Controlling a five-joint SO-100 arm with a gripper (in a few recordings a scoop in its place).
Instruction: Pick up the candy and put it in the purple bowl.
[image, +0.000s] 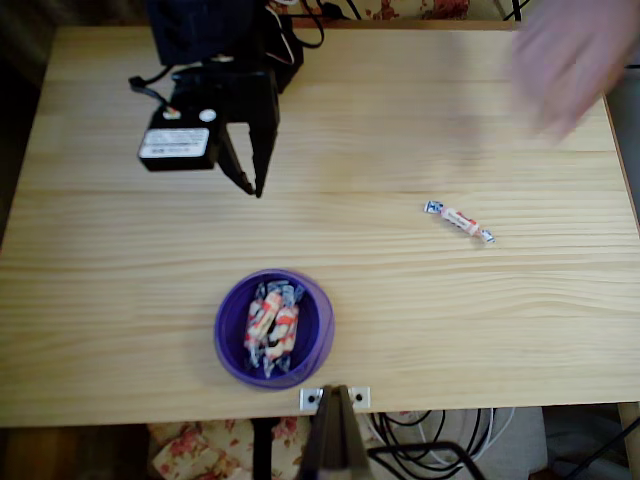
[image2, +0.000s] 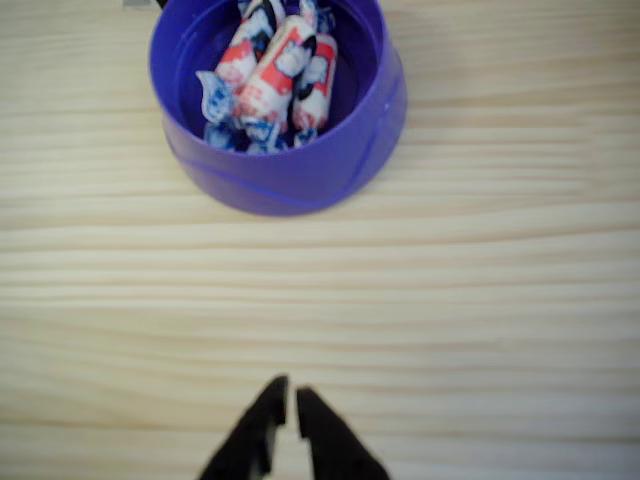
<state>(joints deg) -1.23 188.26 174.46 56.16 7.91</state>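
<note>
The gripper hangs over the far left part of the table in the overhead view, its two dark fingers drawn together to a point with nothing between them; in the wrist view the gripper shows the same, the tips nearly touching with only a thin slit of bare wood between them, so it is closed and empty. Near of it in the overhead view, toward the table's near edge, stands the purple bowl, well apart from the fingertips. Several wrapped sweets lie heaped inside it, white with orange-red middles; in the wrist view the purple bowl sits at the top of the picture with the same wrapped sweets piled against one another. The candy lies alone on the bare wood to the right of the gripper and the bowl in the overhead view, slanted, well apart from both. At the far right corner a person's hand is blurred above the table, clear of the candy.
</note>
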